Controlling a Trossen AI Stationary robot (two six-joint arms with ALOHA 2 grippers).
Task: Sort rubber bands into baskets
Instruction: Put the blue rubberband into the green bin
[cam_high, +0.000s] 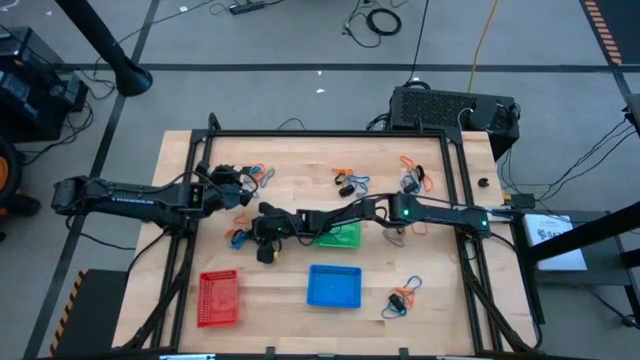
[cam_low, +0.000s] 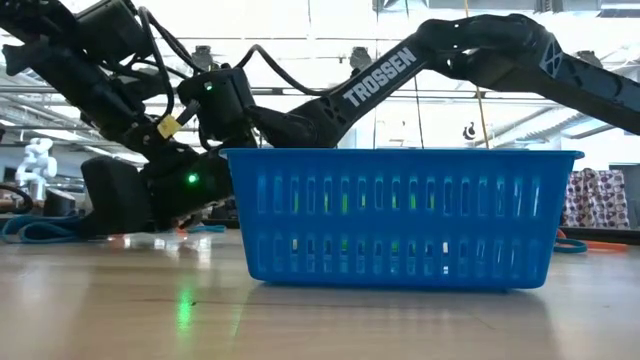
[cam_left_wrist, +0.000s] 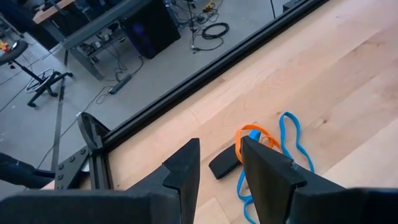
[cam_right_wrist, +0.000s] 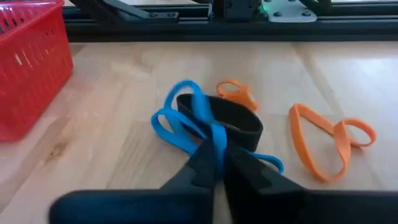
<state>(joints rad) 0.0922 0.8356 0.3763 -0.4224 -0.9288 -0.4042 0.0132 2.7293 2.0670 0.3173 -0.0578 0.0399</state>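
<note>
My right gripper (cam_right_wrist: 217, 157) reaches across the table to its left-middle (cam_high: 252, 238) and is shut on a blue rubber band (cam_right_wrist: 177, 118). That band is tangled with a black band (cam_right_wrist: 231, 118) and lies beside two orange bands (cam_right_wrist: 236, 93), (cam_right_wrist: 329, 143). My left gripper (cam_left_wrist: 221, 171) stands open at the far left (cam_high: 240, 186), above a black (cam_left_wrist: 222, 165), an orange (cam_left_wrist: 252, 134) and a blue band (cam_left_wrist: 292, 140), touching none. The red basket (cam_high: 218, 297), blue basket (cam_high: 333, 285) and green basket (cam_high: 340, 237) stand on the near half of the table. My right gripper pinches the blue rubber band between its two fingertips where its strands bunch together (cam_right_wrist: 210, 132). The fingers come in low and slanting down from the table's right side. The band's loops still lie on the wood, laid over the black band.
More bands lie in clusters at the far middle (cam_high: 350, 181), far right (cam_high: 411, 177) and near right (cam_high: 403, 296). The right arm (cam_high: 430, 212) passes over the green basket. In the low view the blue basket (cam_low: 400, 215) fills the foreground. A black frame rail (cam_high: 330, 133) borders the table.
</note>
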